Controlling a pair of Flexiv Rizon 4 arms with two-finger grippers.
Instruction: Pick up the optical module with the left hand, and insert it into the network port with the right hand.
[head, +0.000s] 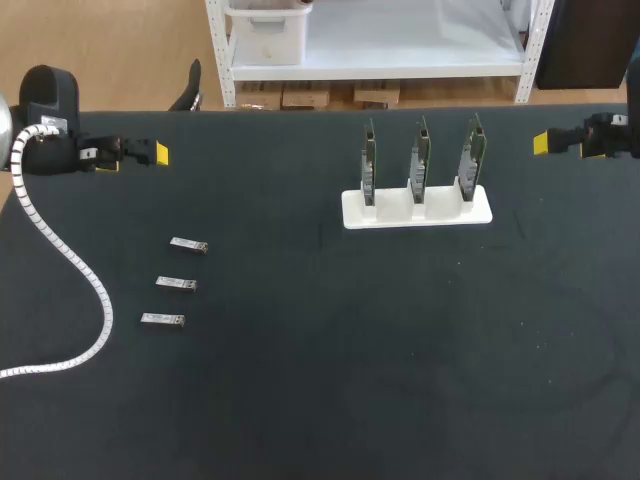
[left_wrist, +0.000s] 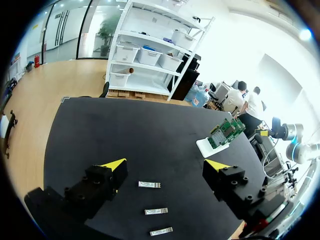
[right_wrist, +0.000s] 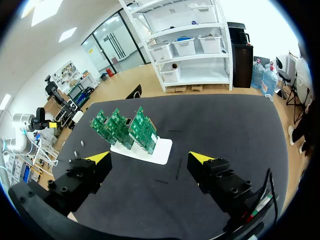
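Head view crops the right arm (head: 612, 136); left end effector (left_wrist: 165, 164) and right end effector (right_wrist: 150, 157) stand spread wide.

Three optical modules (head: 176, 284) lie in a near-to-far row on the table's (head: 320, 400) left; right and farther, a stand (head: 417, 208) holds three boards (head: 421, 160).

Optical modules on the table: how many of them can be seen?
3. They lie apart in a slanted column at the left side of the table: the farthest module, the middle module and the nearest module. None seems hidden.
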